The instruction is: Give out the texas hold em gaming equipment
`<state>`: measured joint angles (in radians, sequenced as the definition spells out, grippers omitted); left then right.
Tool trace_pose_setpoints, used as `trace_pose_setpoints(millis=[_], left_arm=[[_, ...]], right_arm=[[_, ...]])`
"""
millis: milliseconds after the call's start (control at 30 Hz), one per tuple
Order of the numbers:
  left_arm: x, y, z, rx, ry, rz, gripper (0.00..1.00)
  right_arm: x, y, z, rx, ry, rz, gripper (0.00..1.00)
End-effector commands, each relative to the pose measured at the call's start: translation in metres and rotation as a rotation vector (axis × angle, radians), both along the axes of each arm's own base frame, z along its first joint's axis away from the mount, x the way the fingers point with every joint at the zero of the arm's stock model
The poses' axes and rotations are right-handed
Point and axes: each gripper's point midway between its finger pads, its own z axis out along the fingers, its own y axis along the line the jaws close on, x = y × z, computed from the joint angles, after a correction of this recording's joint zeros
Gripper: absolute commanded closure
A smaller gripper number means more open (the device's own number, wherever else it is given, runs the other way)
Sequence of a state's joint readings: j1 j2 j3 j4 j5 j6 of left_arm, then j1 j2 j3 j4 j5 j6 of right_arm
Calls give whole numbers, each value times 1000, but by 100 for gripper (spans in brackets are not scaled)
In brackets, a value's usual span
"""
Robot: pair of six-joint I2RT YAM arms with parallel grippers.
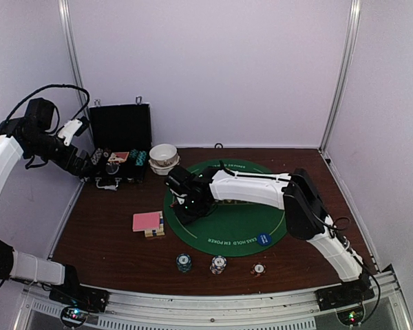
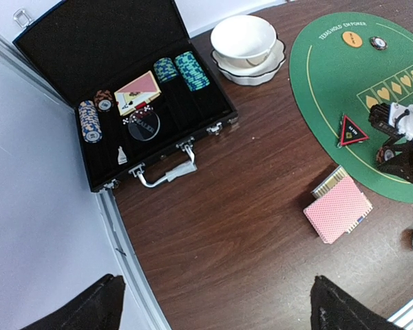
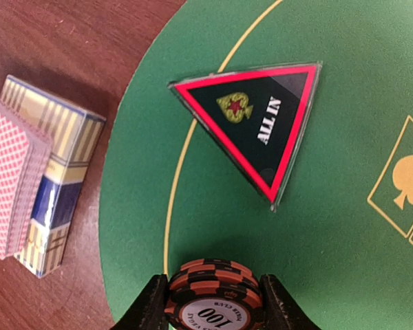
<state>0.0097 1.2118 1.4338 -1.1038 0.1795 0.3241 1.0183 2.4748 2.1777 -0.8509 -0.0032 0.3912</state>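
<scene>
Left gripper [image 2: 220,309] hangs wide and empty above the left side of the worktop [image 2: 213,227], near the open black case [image 2: 69,48]. It threatens nothing unless it comes straight down.

Next along, the pink-backed cards [image 2: 339,210] lie stacked on the wood just off the green mat [image 2: 330,96], touching a striped card box [image 3: 55,179]. They are loose, so an arm sweeping past could fan them across the wood.

Over the mat's left rim, the right gripper [image 3: 215,306] is part closed on a stack of brown chips [image 3: 213,278], pinching it at the sides. I judge this the main risk. Only the pinched chips are truly held, and a tilt or a slack squeeze could shed the others to roll away. Whether the stack rests on the felt I cannot tell.

Near it lies the red-triangle marker [image 3: 255,130]. Setting the stack down on the marker's edge would leave it leaning.

Further right, a teal pile [image 1: 184,262], a white pile [image 1: 218,265] and a brown pile [image 1: 259,269] stand along the near edge, where a low pass could topple them.
</scene>
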Motion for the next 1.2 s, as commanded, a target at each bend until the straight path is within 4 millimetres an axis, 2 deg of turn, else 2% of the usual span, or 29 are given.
trace_pose_setpoints(millis=[0, 133, 200, 400, 500, 700, 833, 933, 1033, 1067, 1167], left_arm=[[-3, -2, 12, -13, -34, -15, 3], [-3, -1, 12, -8, -35, -14, 2], [-3, -1, 12, -7, -35, -14, 2], [-4, -1, 11, -8, -34, -15, 2], [-4, -1, 12, -5, -39, -15, 2], [-4, -1, 13, -5, -41, -15, 2], [-4, -1, 13, -6, -41, -16, 2], [-3, -1, 13, -7, -38, -16, 3], [-2, -1, 13, -2, -39, -19, 2], [-3, -1, 13, 0, -40, -21, 2], [-2, 0, 13, 7, -40, -22, 3]], right_arm=[[11, 4, -5, 11, -10, -20, 71], [15, 1, -10, 9, -4, -37, 71], [16, 0, -12, 6, -4, -37, 67], [12, 3, -10, 19, 14, -20, 40], [14, 3, 6, 33, -6, -17, 30], [14, -2, 59, 70, -56, 1, 27], [9, -25, 97, 58, -111, -8, 26], [-5, -50, 115, 52, -116, -20, 23], [-25, -83, 121, 34, -101, -36, 17], [-35, -100, 121, 18, -93, -44, 15], [-61, -144, 112, -35, -57, -84, 10]])
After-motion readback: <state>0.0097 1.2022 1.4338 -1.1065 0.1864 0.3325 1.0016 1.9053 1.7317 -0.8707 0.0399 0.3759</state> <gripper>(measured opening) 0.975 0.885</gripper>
